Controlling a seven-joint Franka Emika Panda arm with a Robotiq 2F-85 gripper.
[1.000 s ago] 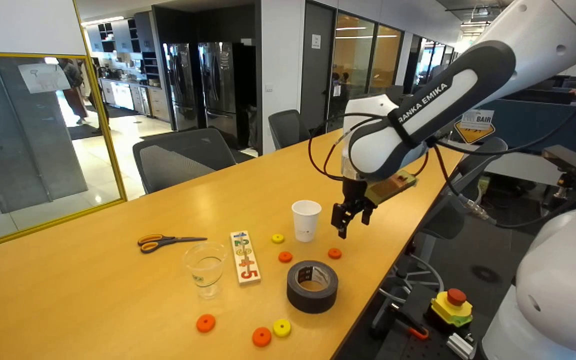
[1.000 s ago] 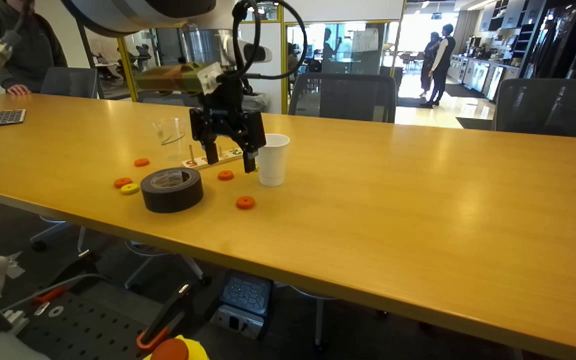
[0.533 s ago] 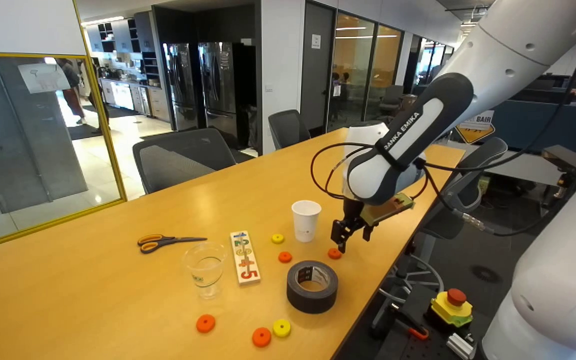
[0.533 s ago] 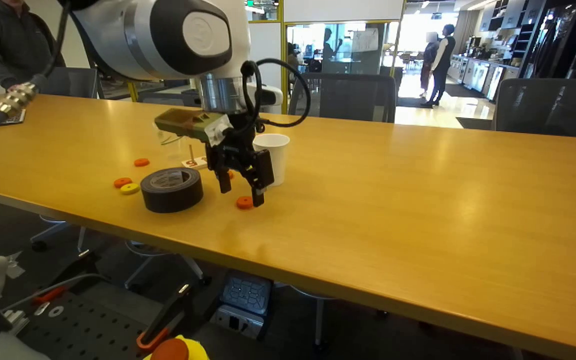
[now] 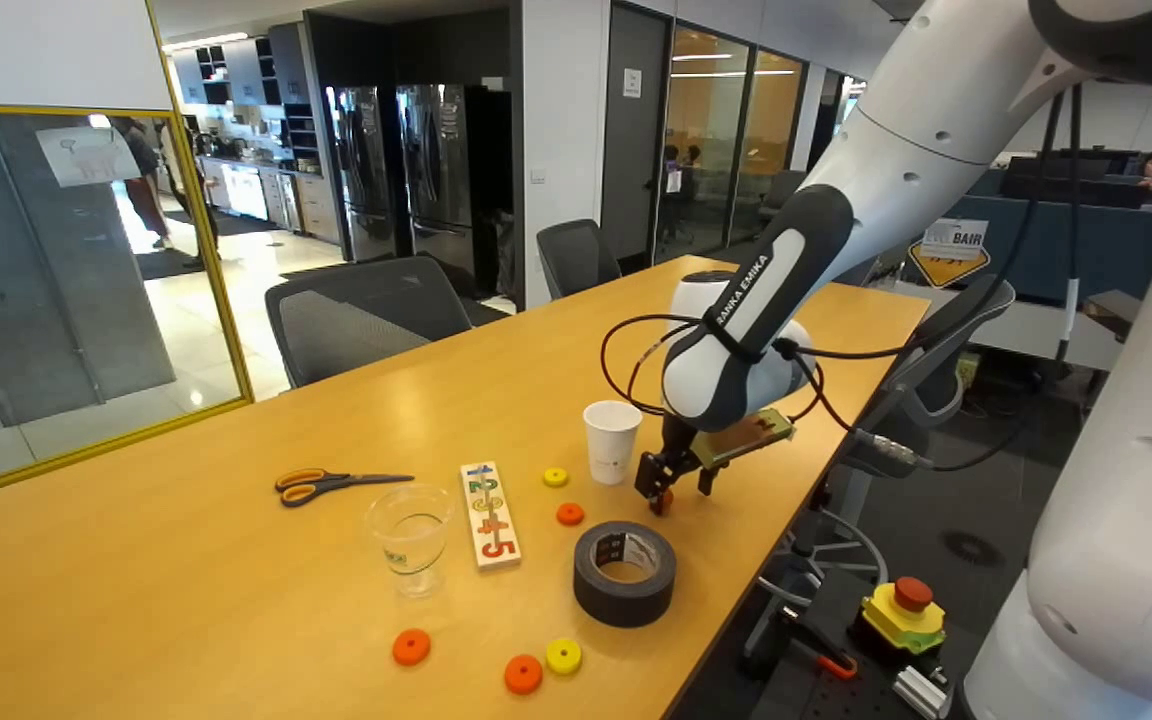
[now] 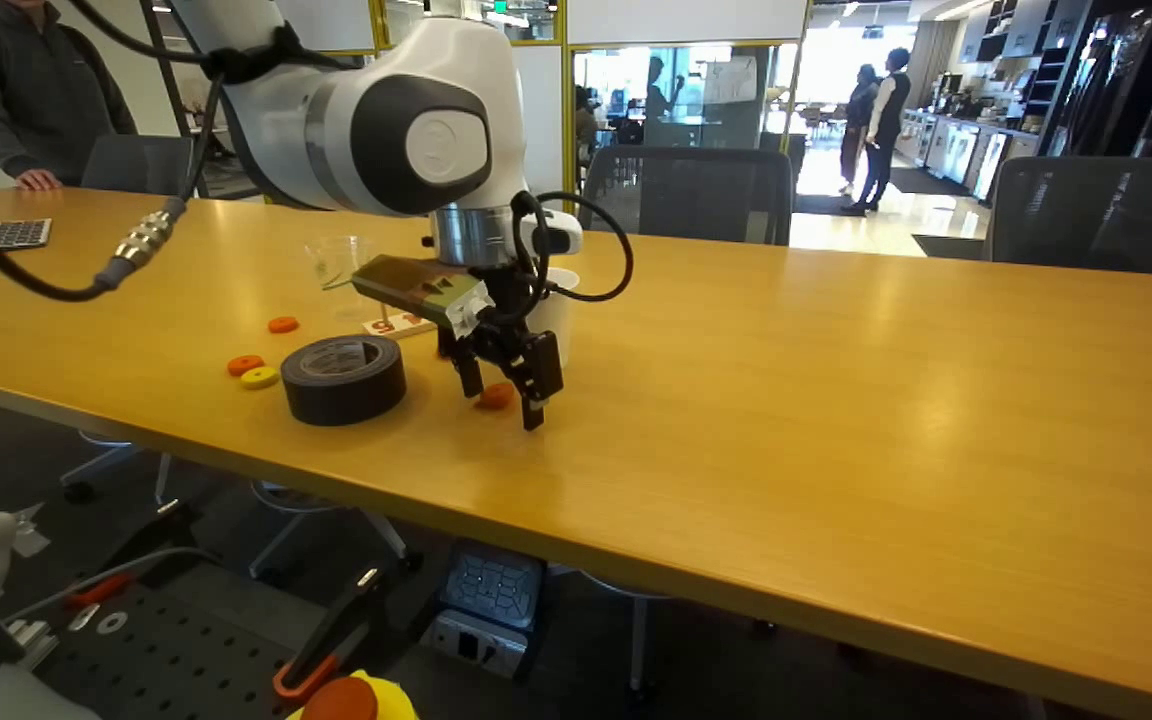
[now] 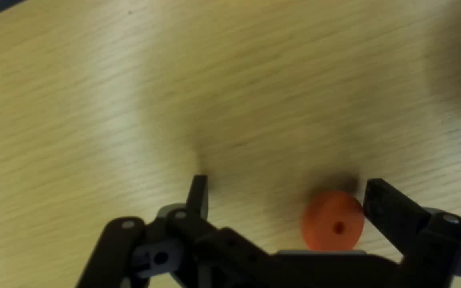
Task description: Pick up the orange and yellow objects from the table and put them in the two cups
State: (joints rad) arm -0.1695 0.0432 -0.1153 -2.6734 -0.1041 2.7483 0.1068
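Note:
My gripper is open and low over the table, beside the white cup. An orange piece lies between the fingers in the wrist view, against or very near the right finger and apart from the left one. This piece looks slightly tipped in an exterior view. The clear cup stands farther off. Other orange pieces and two yellow pieces lie on the table. The arm partly hides the white cup in an exterior view.
A black tape roll lies close to the gripper, near the table's edge. A number board with pegs lies between the cups. Scissors lie beyond the clear cup. A person stands at the far table end.
My gripper has moved down from above to the table, with its fingers on either side of the orange piece. It has stayed open. The piece now looks slightly tipped.

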